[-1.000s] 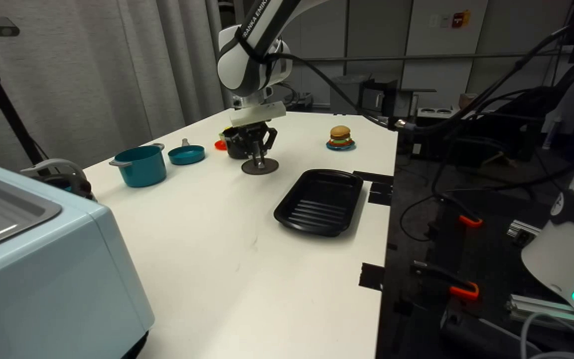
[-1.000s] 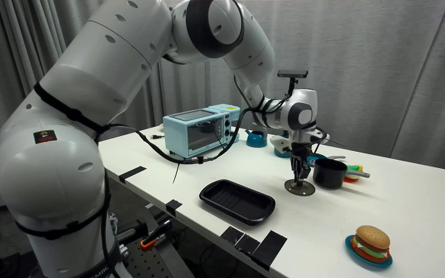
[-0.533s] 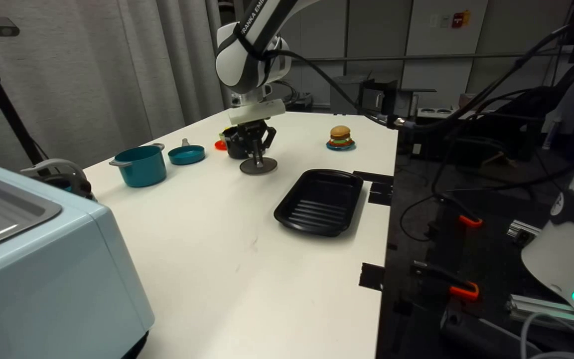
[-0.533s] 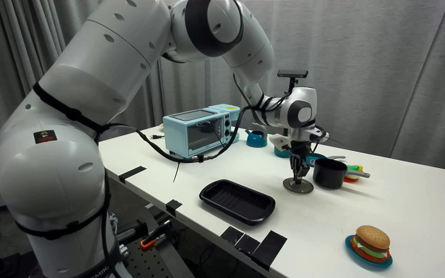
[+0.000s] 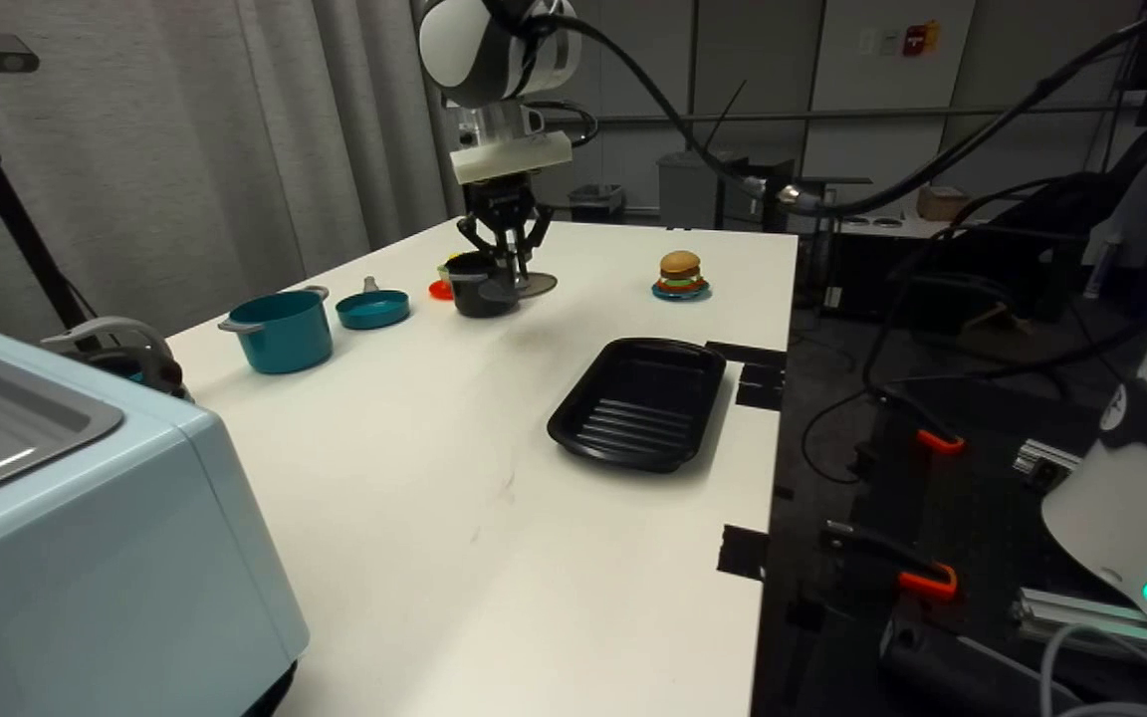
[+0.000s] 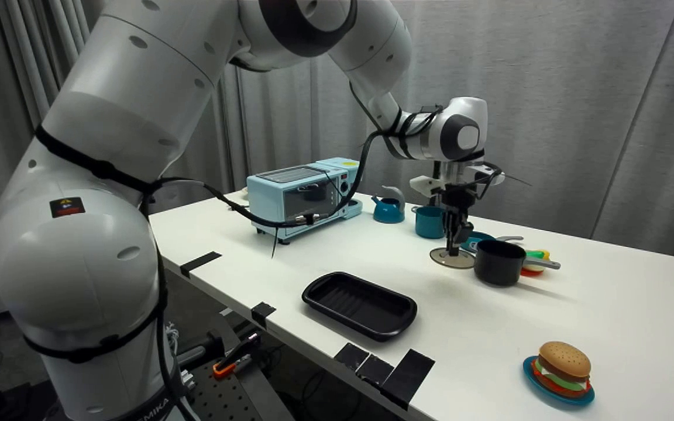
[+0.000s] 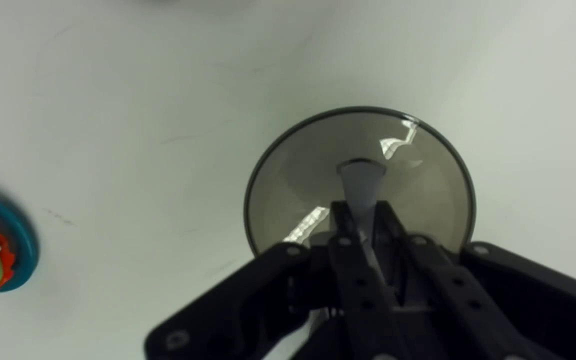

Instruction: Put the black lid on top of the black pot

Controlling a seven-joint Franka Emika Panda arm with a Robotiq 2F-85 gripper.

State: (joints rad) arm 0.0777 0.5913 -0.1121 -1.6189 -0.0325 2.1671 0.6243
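Observation:
My gripper (image 7: 361,210) is shut on the grey centre knob of the black lid (image 7: 303,175), a round see-through dark disc. In both exterior views the lid (image 5: 539,285) (image 6: 443,258) hangs level above the table under the gripper (image 5: 517,267) (image 6: 453,248). The short black pot (image 6: 498,266) stands upright and open, with a grey handle. It also shows in an exterior view (image 5: 474,292). The lid is beside the pot, close to its side near rim height, not over its opening. The pot is not clearly visible in the wrist view.
A black ridged pan (image 5: 638,398) (image 6: 360,307) lies near the table edge. A toy burger on a teal plate (image 6: 564,371) sits apart. A teal pot (image 5: 285,334), teal pan (image 5: 372,311) and colourful toy pieces (image 6: 539,263) stand near the black pot. A light-blue toaster oven (image 6: 308,196) stands farther off.
My gripper has risen with the lid in its grasp, lifting it up from the table level. The arm above has moved up too. The pot has not moved.

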